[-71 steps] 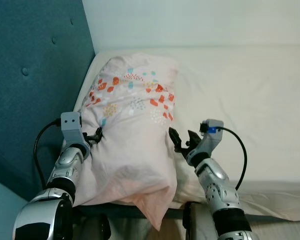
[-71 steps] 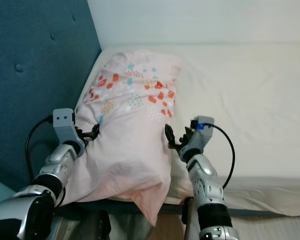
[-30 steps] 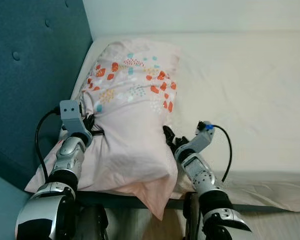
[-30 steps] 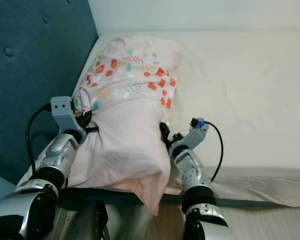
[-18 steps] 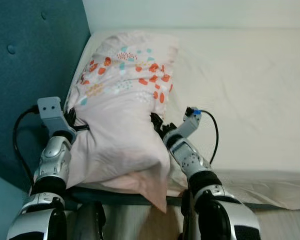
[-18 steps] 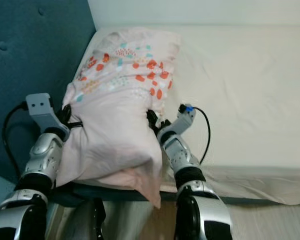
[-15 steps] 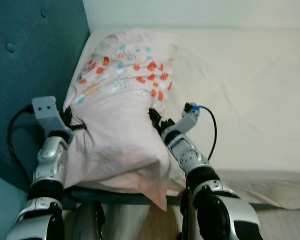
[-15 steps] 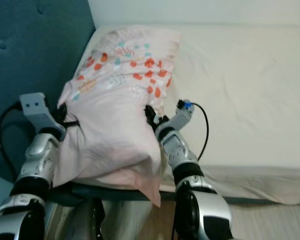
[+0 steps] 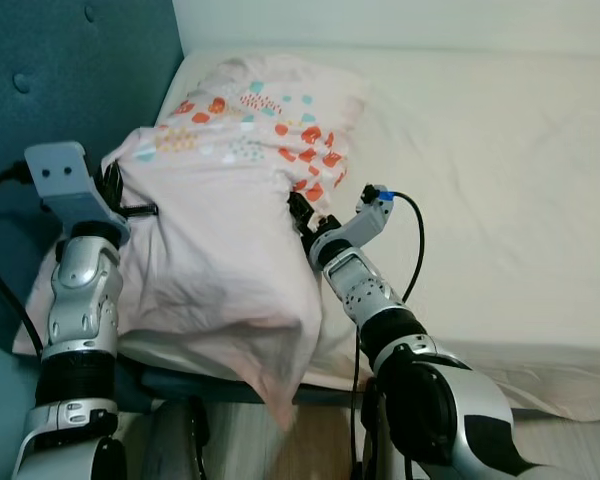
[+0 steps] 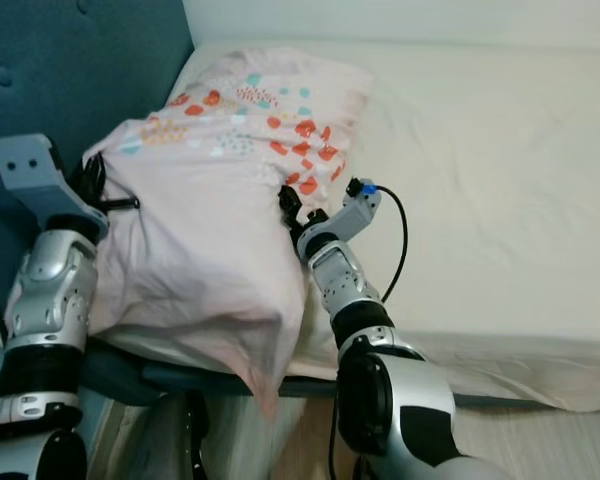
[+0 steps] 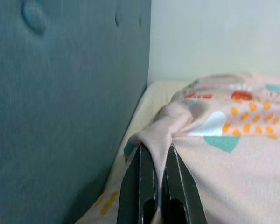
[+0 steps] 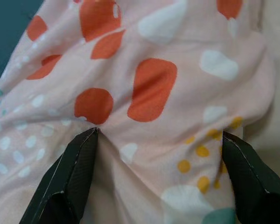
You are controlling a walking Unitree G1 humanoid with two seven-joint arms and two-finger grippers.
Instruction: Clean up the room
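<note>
A pale pink pillow (image 9: 220,240) printed with orange and teal spots lies at the bed's left end, beside the headboard. Its near end droops over the bed's front edge. My left gripper (image 9: 123,207) is at the pillow's left edge, shut on a pinched fold of the pillowcase (image 11: 177,126). My right gripper (image 9: 298,212) presses against the pillow's right side. In the right wrist view its fingers (image 12: 77,161) stand wide apart and open on the spotted fabric (image 12: 151,86).
The cream-sheeted mattress (image 9: 500,200) stretches to the right. A teal padded headboard (image 9: 70,70) stands along the left, close to my left arm. A white wall (image 9: 380,20) runs behind the bed. Wooden floor (image 10: 560,440) shows below the bed's front edge.
The left arm has risen and both arms have shifted left, taking the pillow's left side up toward the headboard. The right gripper has closed in against the pillow's side. The view has also shifted.
</note>
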